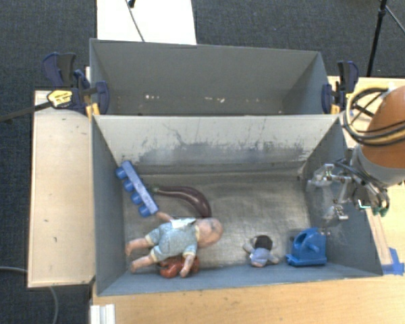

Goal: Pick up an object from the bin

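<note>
Blue bar with pegs (136, 189) lies at the left wall of the grey metal bin (209, 147), and a dark maroon curved piece (189, 196) is just beside it. A baby doll (175, 238) lies in front, then a small dark-haired figure (261, 250). A blue plastic toy (307, 247) sits in the front right corner. The gripper (336, 214) hangs just beside the toy, to its right and farther back; whether it is open or closed I cannot tell.

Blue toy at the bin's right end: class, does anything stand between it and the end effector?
Nothing visible does. The end effector is beside the blue toy; the small dark-headed figure lies on its other side.
</note>
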`<state>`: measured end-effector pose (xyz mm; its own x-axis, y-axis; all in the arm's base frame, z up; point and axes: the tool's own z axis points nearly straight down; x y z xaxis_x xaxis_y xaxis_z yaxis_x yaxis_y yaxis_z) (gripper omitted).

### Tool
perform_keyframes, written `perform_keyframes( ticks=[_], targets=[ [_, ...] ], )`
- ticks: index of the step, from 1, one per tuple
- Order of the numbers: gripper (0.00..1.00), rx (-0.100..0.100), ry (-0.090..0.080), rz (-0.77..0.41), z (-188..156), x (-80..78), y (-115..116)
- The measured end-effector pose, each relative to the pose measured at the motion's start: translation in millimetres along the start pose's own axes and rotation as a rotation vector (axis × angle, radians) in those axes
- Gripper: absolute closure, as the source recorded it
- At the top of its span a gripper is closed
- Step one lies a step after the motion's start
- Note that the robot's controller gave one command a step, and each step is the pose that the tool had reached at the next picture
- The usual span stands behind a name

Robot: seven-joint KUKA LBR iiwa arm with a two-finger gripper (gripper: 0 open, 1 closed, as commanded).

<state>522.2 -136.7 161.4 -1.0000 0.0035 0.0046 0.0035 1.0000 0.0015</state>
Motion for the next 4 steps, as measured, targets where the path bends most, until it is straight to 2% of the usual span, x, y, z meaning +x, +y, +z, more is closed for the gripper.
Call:
perform_keyframes(
  ticks=[1,2,3,4],
  targets=[
    [0.00,0.002,-0.008,-0.004,-4,-1.9,0],
    [0.00,0.007,-0.016,-0.127,21,12.0,24],
    [0.00,-0.002,-0.002,-0.273,52,25.2,55],
    [1.00,-0.005,-0.006,-0.546,85,37.0,6]
  ],
)
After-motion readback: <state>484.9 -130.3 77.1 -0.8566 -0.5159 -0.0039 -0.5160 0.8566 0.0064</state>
